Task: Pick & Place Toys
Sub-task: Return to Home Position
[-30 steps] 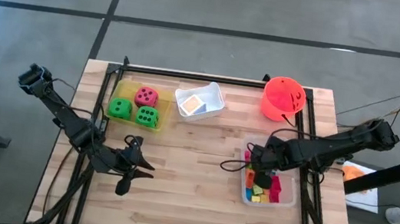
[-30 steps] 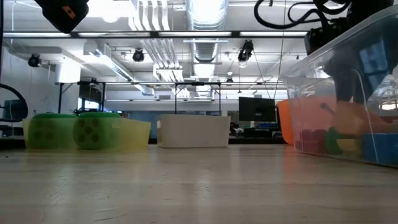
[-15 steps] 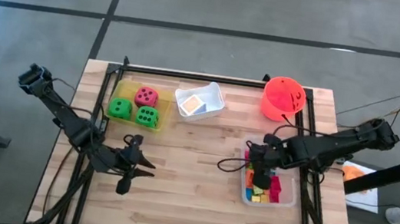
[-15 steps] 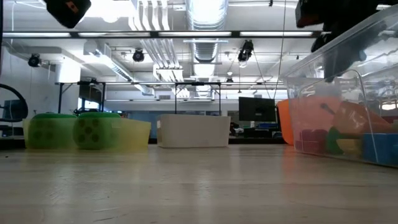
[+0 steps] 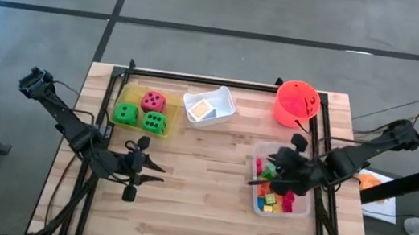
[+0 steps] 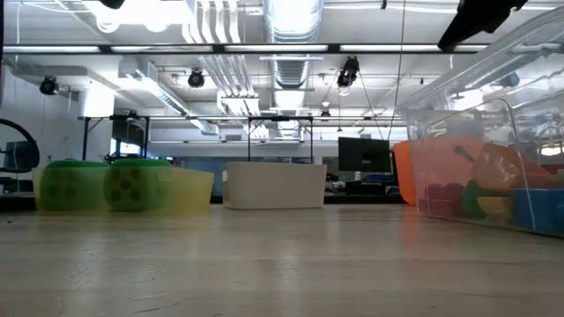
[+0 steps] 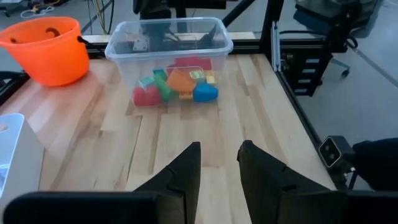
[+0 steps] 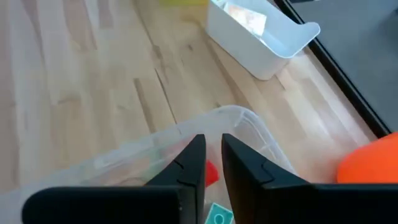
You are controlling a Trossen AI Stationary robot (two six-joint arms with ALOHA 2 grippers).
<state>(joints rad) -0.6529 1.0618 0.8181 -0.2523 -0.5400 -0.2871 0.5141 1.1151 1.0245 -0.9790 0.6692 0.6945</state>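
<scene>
Many small coloured bricks [image 5: 272, 197] lie in the clear bin [image 7: 219, 41] at the table's right. My right gripper [image 8: 212, 140] hovers above the bin's left, far corner, fingers almost together and nothing at their tips; a red brick [image 8: 212, 173] in the bin shows through the gap. Two green dice [image 5: 125, 112] and a pink one [image 5: 153, 100] sit in the yellow tray [image 5: 116, 95]. A card [image 5: 202, 110] lies in the white tray [image 5: 229, 98]. My left gripper [image 7: 219, 148] hangs above bare wood at the table's left, fingers slightly apart and empty.
A round orange bucket [image 5: 296, 103] stands at the far right corner, just beyond the clear bin. Bare wood stretches between the two arms and along the near edge. Black frame rails [image 5: 222, 82] run along the far edge and both sides of the table.
My right gripper has risen out of the clear bin and drawn a little toward the far edge, tipping more level. My left gripper has risen slightly and rolled about its own axis. Nothing on the table has moved.
</scene>
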